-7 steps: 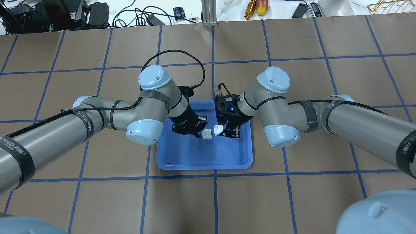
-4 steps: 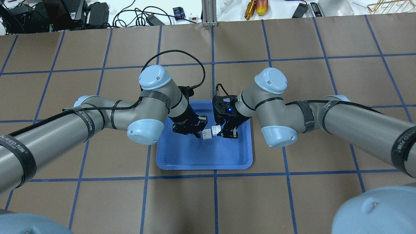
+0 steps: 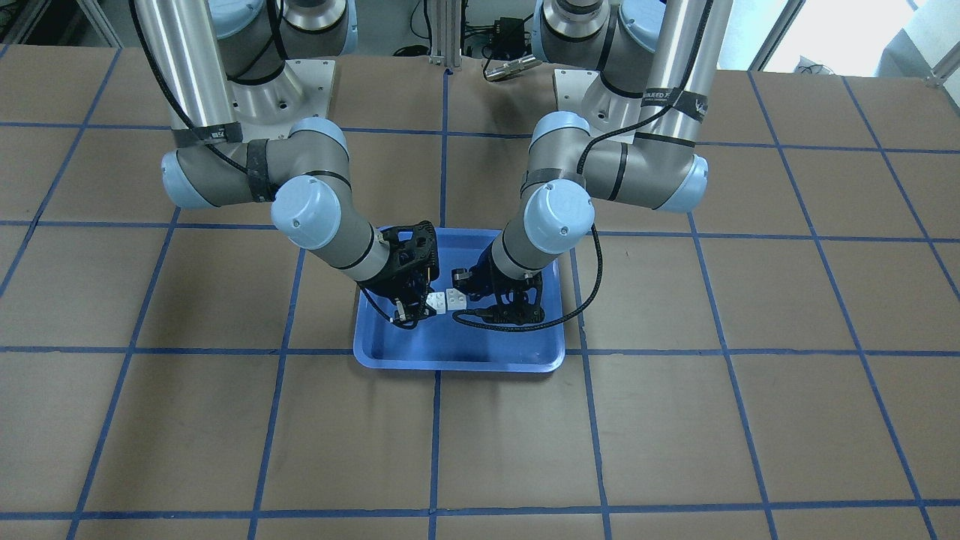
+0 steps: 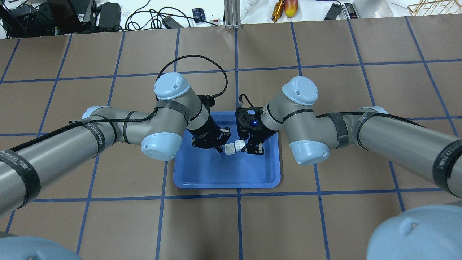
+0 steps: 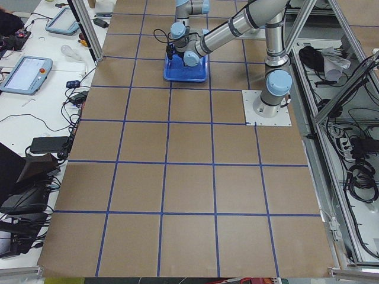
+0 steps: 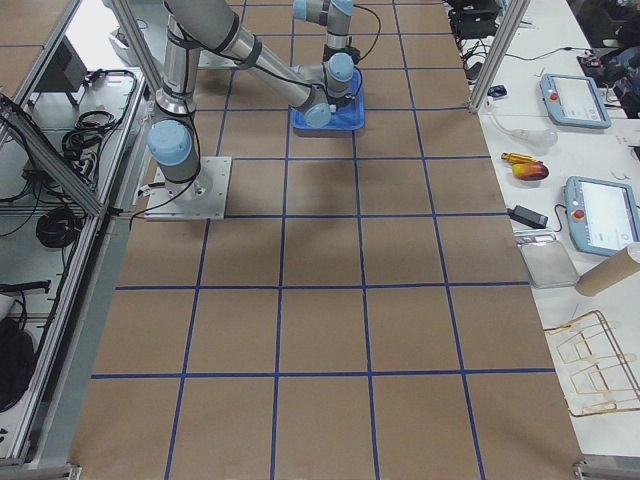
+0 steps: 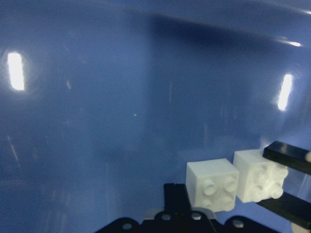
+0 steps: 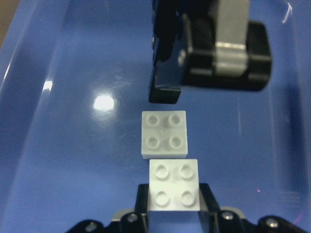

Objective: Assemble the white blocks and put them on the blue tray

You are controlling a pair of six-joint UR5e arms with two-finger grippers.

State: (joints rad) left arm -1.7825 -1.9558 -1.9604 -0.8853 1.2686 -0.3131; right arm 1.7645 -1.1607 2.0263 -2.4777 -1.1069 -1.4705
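the left gripper (image 4: pixel 223 145) reaches in low over the blue tray (image 4: pixel 223 177). its jaws are shut and empty, and a white block (image 4: pixel 229 148) sits right at the jaw tips with its four studs facing up. the right gripper (image 4: pixel 246 146) comes in from the opposite side. its jaws are closed on the other white block (image 4: pixel 239 144), and in the right wrist view that block fills the gap between them, studs towards the camera.

the two sets of jaws point at each other, tip to tip. the blocks lie side by side between them, edge against edge, not stacked. the block in the right jaws is turned a little against the one beside the left jaws. i cannot tell whether the edges truly touch; any gap is a hairline.

the tray floor lies straight below both sets of jaws, and the block by the left jaws rests on it. the tray rests flat on the brown bench (image 4: pixel 108 224) between the two arms.
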